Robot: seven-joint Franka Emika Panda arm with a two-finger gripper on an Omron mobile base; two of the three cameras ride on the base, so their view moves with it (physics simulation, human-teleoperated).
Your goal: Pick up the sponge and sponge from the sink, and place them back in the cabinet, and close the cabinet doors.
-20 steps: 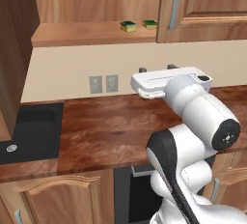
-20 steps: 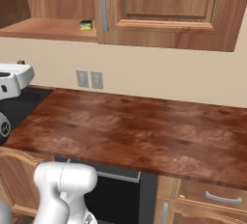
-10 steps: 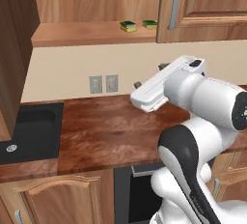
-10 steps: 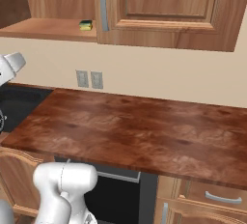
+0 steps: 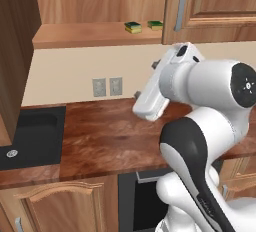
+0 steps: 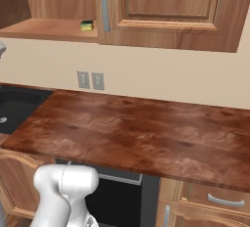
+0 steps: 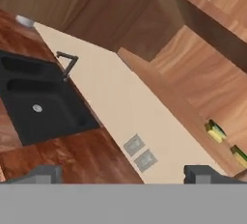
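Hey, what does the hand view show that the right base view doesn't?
Hand view alone: the faucet, both sink basins with a silver drain, both sponges on the cabinet floor, and the two open finger tips.

Right base view alone: a shut upper door and the drawer handle under the counter.

Both: the wall outlets, the wooden counter, a corner of the black sink, and a sponge in the cabinet.

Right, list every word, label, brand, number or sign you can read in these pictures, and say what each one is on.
None: no readable text anywhere.
The two small green-and-yellow sponges on the open wooden wall cabinet's shelf carry no label.
The two grey wall outlet plates show no lettering.
The black double-basin sink and the white robot arm are unmarked.
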